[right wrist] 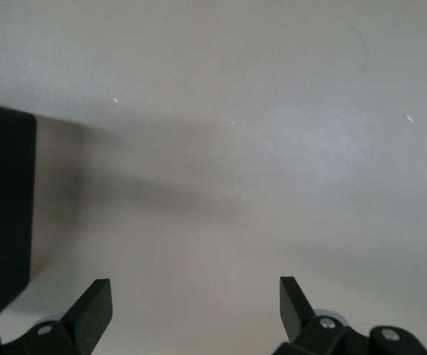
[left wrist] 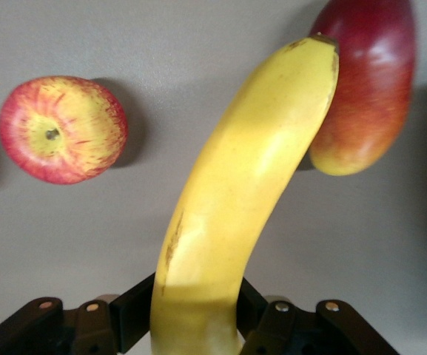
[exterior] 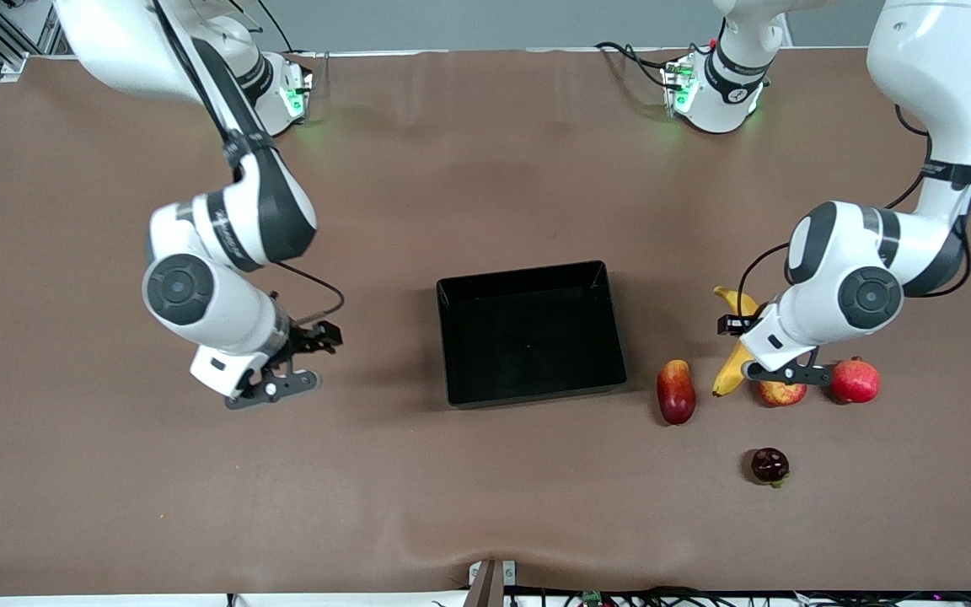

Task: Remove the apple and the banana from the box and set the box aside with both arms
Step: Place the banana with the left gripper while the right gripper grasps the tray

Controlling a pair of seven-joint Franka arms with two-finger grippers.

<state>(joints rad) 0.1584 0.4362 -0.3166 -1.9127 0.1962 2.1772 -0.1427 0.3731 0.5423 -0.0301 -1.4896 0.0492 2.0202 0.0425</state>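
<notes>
My left gripper [exterior: 747, 341] [left wrist: 197, 322] is shut on the long yellow banana [exterior: 732, 375] [left wrist: 235, 200], gripping it around its middle, low over the table. The small apple [exterior: 780, 394] [left wrist: 61, 129], red with yellow patches, lies right beside the banana toward the left arm's end. The black box [exterior: 530, 278] [right wrist: 2, 207] sits empty mid-table. My right gripper [exterior: 304, 364] [right wrist: 194, 303] hangs open over bare table beside the box, toward the right arm's end, with nothing between its fingers.
A red-yellow mango [exterior: 676, 391] [left wrist: 365, 89] lies between the box and the banana. A red pomegranate [exterior: 855, 381] sits next to the apple toward the left arm's end. A small dark fruit [exterior: 769, 465] lies nearer the front camera.
</notes>
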